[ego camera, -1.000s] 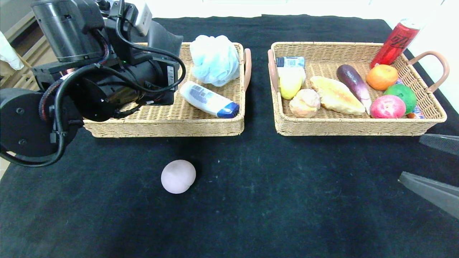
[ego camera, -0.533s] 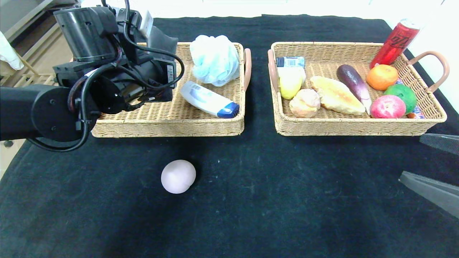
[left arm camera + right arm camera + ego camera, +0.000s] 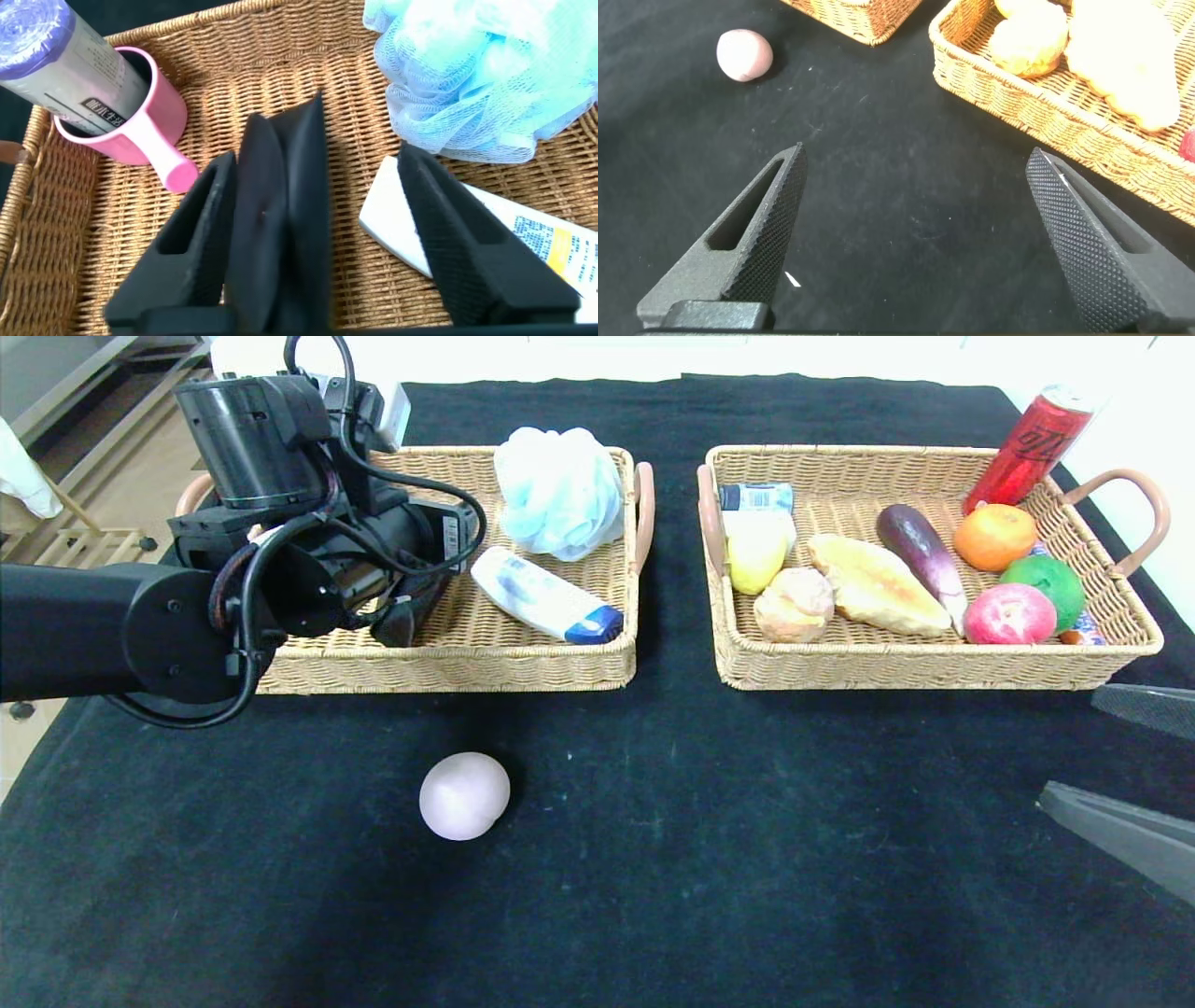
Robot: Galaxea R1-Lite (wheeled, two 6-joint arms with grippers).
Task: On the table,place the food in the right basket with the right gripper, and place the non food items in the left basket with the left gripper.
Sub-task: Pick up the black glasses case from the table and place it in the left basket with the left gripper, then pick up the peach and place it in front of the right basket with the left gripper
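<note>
My left gripper is low over the left wicker basket. In the left wrist view the left gripper is open. A flat black item stands on edge on the basket floor, against one finger and apart from the other. A pale pink round item lies on the black cloth in front of that basket and also shows in the right wrist view. My right gripper is open and empty above the cloth near the table's right edge, in front of the right basket.
The left basket also holds a blue bath pouf, a white tube with a blue cap and a pink cup with a grey bottle in it. The right basket holds several fruits, breads and an eggplant. A red can stands at its far corner.
My left arm has swung down and lower into the left basket, taking the black item down with it. The right arm and the pink round item have not moved.
</note>
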